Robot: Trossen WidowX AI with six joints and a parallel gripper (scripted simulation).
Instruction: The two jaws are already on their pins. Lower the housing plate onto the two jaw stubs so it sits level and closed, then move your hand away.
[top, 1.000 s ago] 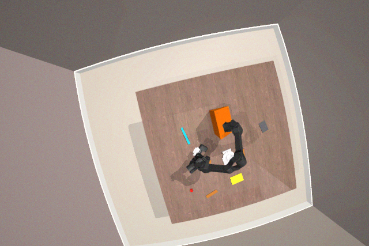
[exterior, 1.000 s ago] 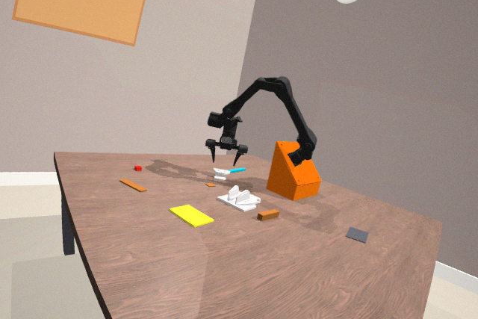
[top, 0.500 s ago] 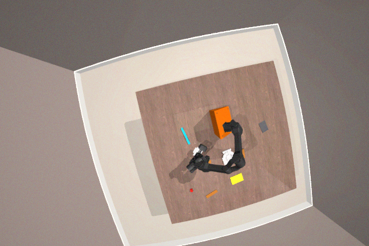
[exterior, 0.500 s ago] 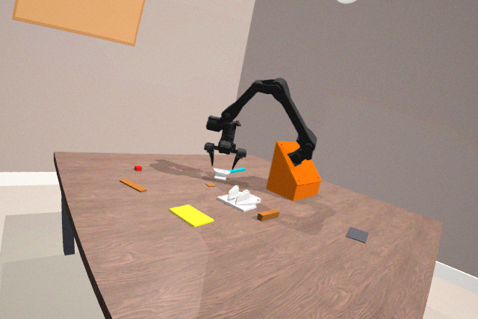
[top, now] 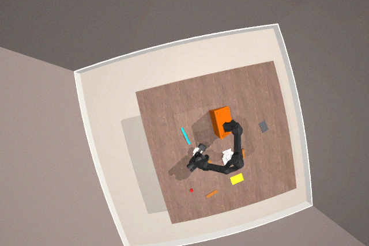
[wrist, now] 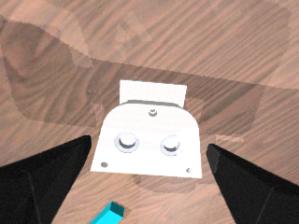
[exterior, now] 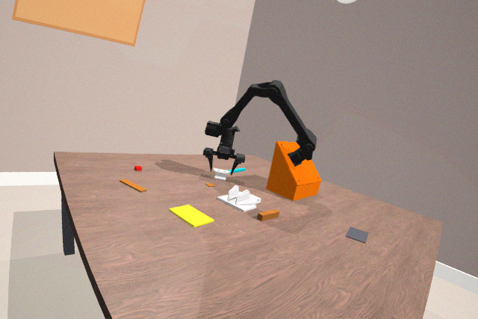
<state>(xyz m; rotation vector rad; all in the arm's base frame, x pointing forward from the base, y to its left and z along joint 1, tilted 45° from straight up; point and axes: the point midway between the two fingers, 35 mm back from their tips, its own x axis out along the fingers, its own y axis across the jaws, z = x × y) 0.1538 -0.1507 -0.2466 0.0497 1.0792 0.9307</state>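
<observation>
The housing plate (exterior: 221,171) (wrist: 149,123) (top: 195,150) is white, with two ringed holes and small corner holes. It rests on a small white stand (exterior: 220,177) (wrist: 152,91), above the table. My gripper (exterior: 221,172) (wrist: 149,145) is open and empty, pointing down. Its fingertips are on either side of the plate, close to plate height; I cannot tell whether either touches it. The white base (exterior: 243,208) lies on the table nearer the exterior camera, with the two jaws (exterior: 233,193) (exterior: 243,196) standing up on it. The jaw stubs cannot be made out.
A cyan bar (top: 185,135) (exterior: 237,170) (wrist: 108,215) lies near the stand. The orange block (top: 220,118) (exterior: 287,176) stands by the arm's base. A brown block (exterior: 268,215), a yellow plate (exterior: 191,215), an orange strip (exterior: 132,185), a red cube (exterior: 138,168) and a grey tile (exterior: 357,234) also lie around.
</observation>
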